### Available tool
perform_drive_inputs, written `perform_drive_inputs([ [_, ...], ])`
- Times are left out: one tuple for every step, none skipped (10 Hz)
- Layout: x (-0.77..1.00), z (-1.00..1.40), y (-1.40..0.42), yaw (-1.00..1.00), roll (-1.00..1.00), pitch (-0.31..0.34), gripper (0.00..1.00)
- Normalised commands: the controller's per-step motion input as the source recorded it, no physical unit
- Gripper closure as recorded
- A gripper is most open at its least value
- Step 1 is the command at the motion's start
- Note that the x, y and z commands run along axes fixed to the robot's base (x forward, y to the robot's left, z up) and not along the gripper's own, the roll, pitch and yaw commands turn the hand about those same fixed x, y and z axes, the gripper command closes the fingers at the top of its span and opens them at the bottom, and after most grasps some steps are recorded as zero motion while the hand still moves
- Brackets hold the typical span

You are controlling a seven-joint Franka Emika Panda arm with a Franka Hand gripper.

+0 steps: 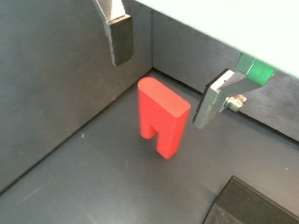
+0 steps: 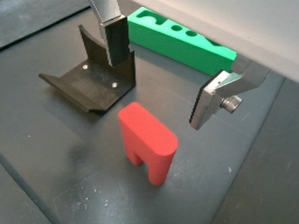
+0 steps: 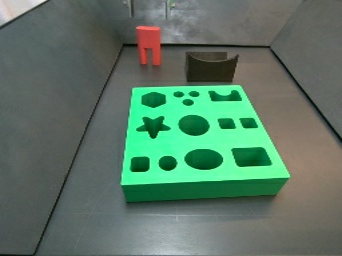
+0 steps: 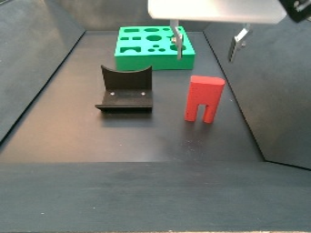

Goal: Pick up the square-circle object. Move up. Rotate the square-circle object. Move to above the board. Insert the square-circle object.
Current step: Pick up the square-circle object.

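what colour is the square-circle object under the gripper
Red; the square-circle object shows best in a side view, below the open gripper.

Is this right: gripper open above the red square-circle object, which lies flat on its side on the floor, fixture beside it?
Not quite. The square-circle object stands upright on its two legs, not flat on its side; a side view shows this. The rest holds: the gripper hangs open above it, not touching, and the fixture stands beside it on the floor.

The hand (image 4: 209,45) is cut off above; the board (image 2: 181,44) shows only partly.
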Motion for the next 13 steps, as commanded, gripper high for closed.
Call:
perform_drive_inputs([
  [0.0,-0.37,0.17,-0.01,-0.05,-0.099,0.0],
  [0.0,-0.29,0.17,0.0,-0.04,-0.073,0.0],
  [0.0,-0.25,0.17,-0.01,-0.05,-0.05,0.0],
  [0.0,-0.2,0.13,-0.05,-0.08,-0.077,0.0],
  [0.0,-0.17,0.12,-0.09,-0.11,-0.103,0.0],
  [-0.02,-0.18,0.13,-0.09,-0.14,-0.124,0.0],
  [0.0,-0.24,0.11,-0.1,-0.17,-0.157,0.0],
  [0.0,-0.33,0.05,-0.04,-0.15,-0.137,0.0],
  [0.0,-0.39,0.05,-0.01,-0.16,-0.131,0.0],
  [0.02,-0.41,0.01,0.0,-0.15,-0.109,0.0],
  [0.05,-0.28,0.0,-0.01,-0.11,-0.02,0.0],
  [0.0,-0.17,0.03,-0.09,-0.13,-0.019,0.0],
  [0.0,-0.16,0.08,-0.21,-0.21,-0.066,0.0],
])
